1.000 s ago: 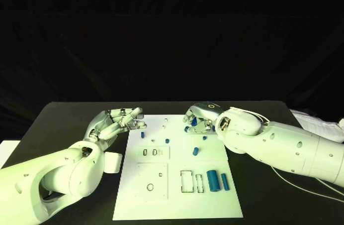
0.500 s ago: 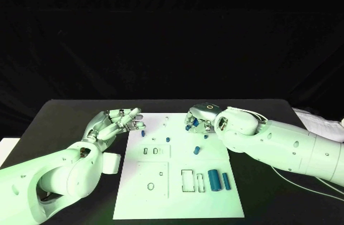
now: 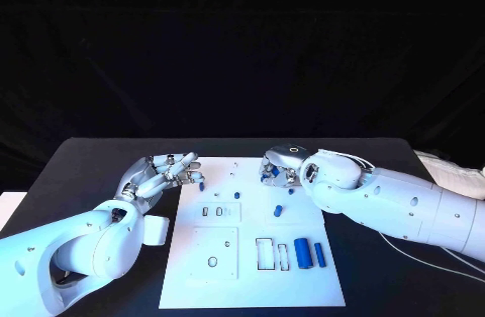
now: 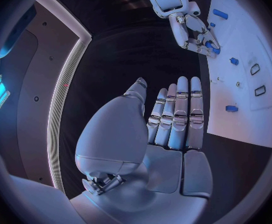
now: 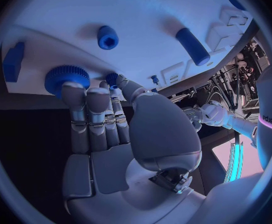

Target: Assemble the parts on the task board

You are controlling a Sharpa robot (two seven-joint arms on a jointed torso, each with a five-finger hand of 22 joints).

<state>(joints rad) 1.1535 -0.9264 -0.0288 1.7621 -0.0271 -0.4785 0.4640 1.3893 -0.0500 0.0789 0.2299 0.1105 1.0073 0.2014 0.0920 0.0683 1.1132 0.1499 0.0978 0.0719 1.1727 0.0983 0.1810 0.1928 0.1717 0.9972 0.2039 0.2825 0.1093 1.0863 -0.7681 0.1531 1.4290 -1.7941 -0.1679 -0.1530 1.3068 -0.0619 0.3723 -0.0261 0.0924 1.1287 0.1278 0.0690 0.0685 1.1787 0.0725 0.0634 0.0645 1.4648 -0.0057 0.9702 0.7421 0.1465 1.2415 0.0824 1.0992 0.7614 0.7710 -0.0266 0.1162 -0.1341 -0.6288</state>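
The white task board (image 3: 253,261) lies mid-table. My right hand (image 3: 278,164) hovers over its far right part, fingertips and thumb closed on a blue gear (image 5: 66,77) at the board's edge; the left wrist view shows this hand (image 4: 195,32) bent down on a blue piece. Beside the gear sit a blue socket piece (image 5: 108,37) and a blue cylinder (image 5: 192,46). My left hand (image 3: 167,173) floats by the board's far left corner, fingers straight (image 4: 173,117), holding nothing. Two blue cylinders (image 3: 301,252) lie near the board's right front, and a short peg (image 3: 277,210) stands mid-board.
A white block (image 3: 153,229) is fixed to my left forearm, above the black table. Small blue pieces (image 3: 237,196) and empty slots (image 3: 263,254) dot the board (image 4: 248,84). The table's far edge runs close behind both hands.
My right hand has lowered slightly toward the board with its fingers still bent down. The left hand has hardly moved.
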